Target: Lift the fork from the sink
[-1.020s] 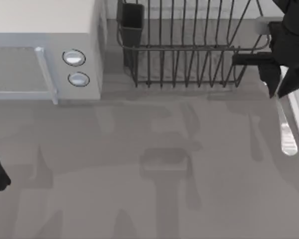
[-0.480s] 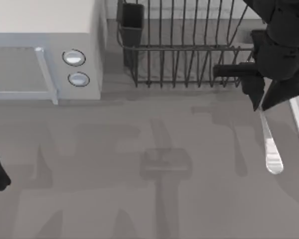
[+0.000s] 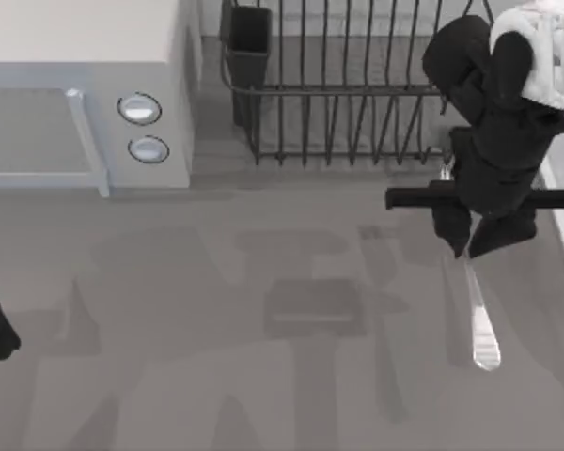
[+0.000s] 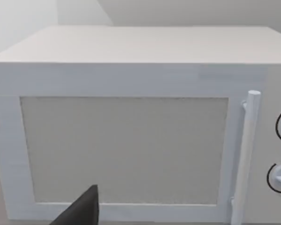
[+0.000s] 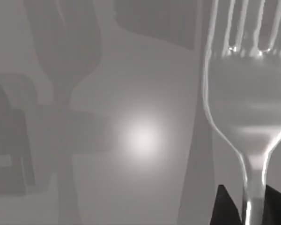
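Protruding from right tool (image 3: 482, 252): fork (image 3: 480, 324)

Even, diffuse overhead light, moderately bright. Multiple soft overlapping grey shadows of arms across table (image 3: 216, 310), implying several light sources. Bright round glare spot on table surface in right wrist view. Specular highlights on fork (image 5: 246, 117) tines and on its handle end in top view. Slight overall softness; no evident edge distortion.
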{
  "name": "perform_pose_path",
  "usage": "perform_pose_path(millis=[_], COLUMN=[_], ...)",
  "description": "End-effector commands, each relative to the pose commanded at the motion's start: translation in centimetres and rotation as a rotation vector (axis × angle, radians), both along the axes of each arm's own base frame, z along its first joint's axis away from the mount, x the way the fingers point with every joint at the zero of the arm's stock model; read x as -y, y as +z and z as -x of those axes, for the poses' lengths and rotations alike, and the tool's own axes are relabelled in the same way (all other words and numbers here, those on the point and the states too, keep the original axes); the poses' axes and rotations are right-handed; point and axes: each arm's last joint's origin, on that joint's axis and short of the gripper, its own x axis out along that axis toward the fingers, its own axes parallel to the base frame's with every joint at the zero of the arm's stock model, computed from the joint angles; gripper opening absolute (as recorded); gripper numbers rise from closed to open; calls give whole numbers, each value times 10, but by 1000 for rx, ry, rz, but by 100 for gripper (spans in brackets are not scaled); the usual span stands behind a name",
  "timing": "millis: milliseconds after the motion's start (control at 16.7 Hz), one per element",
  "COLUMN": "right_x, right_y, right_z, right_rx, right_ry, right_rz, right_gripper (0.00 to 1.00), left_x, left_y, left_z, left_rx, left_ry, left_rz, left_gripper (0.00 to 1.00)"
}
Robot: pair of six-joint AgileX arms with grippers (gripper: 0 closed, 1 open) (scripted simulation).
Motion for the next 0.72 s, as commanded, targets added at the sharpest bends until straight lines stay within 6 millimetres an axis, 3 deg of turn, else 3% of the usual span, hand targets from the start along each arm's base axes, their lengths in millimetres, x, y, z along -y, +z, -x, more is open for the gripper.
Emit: perform_pose_path(millis=[180, 420, 720], right_x=[1, 1, 1], right_y=[-23, -25, -25], right_z=[4, 5, 5], right_rx=[-10, -11, -11], right_ry=[3, 3, 3], right_rz=[4, 4, 4], right_gripper=[0, 0, 38], left_x=[0, 0, 0], left_y=[0, 0, 0], left_z=[0, 0, 0], left_rx=[0, 0, 0], left_ry=[0, 0, 0], left_rz=[0, 0, 0], left_gripper=[100, 100, 100])
